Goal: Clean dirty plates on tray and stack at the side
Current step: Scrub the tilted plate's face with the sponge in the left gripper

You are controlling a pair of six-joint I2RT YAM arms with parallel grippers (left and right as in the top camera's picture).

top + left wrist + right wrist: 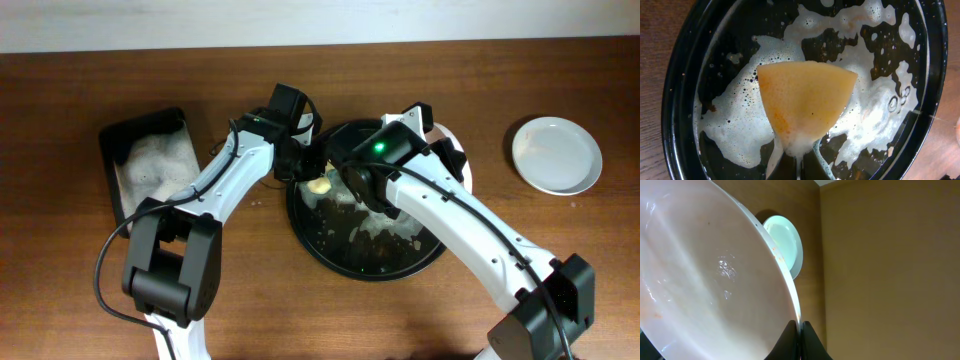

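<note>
- Overhead: the tray (330, 250) sits mid-table, its floor patched with foam (385, 228). Bare table (100, 60) lies all round its rim.
- Overhead: the left gripper (312, 178) is over the tray's upper-left edge, clamped on a yellow sponge (319, 185). A black tub (112, 150) with suds lies well apart to the left.
- Overhead: the right gripper (448, 155) is at the tray's upper-right edge. Only a white arc of the held plate (463, 168) shows past the arm. A second plate (557, 154) lies flat on the wood far right, with open room around it.
- Left wrist: the sponge (807, 107) hangs as a wedge, pinched at its narrow end between foam-coated fingers (775, 160). It is over the tray's middle, with the tray rim (675, 100) curving well off to both sides.
- Right wrist: the right gripper (800, 330) is pinched tight on the rim of the held plate (705, 275), which is tilted steeply. Faint orange specks show near its edge.
- Right wrist: the second plate (787, 245) shows beyond that edge, apart from it, on the table (890, 270).
</note>
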